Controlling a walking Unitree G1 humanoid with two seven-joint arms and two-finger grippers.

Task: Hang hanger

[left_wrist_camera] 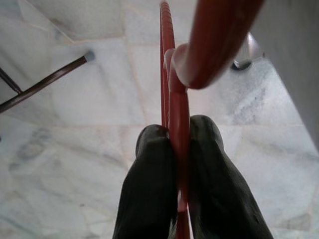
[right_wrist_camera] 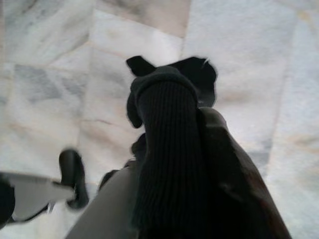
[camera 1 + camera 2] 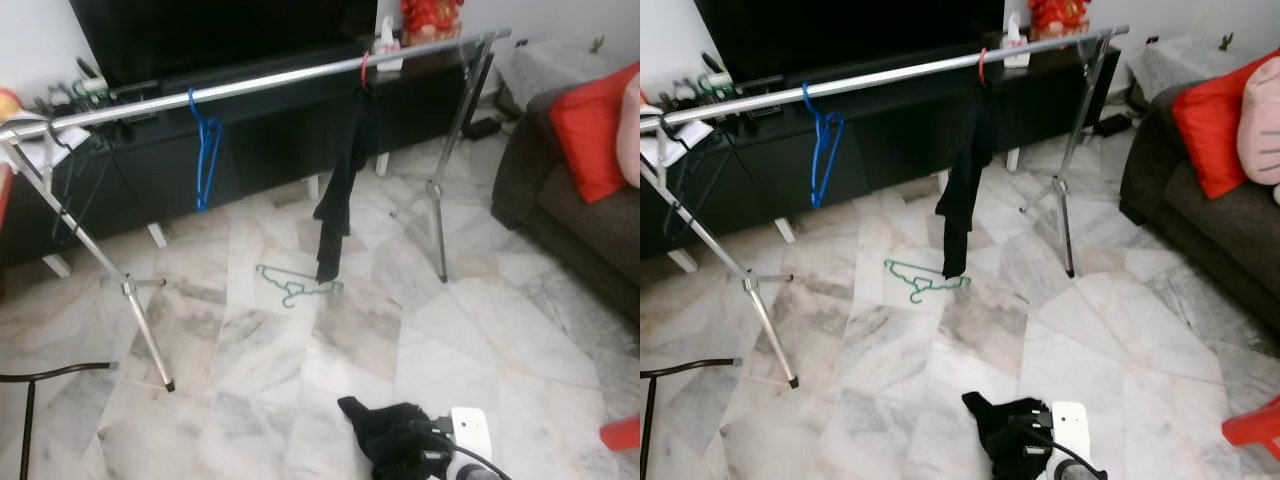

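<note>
Black cloth [image 2: 167,149] sits clamped in the right gripper [image 3: 420,445] at bottom centre; left gripper [image 1: 179,164] pinches a red hanger [image 1: 172,74]. Bare marble floor [image 3: 400,330] spreads up to the rail [image 3: 270,85] across the top.

Shiny metal rail [image 3: 260,82], glossy red plastic hanger [image 1: 177,104], ribbed black cloth [image 2: 164,149], polished marble floor [image 3: 450,340]
</note>
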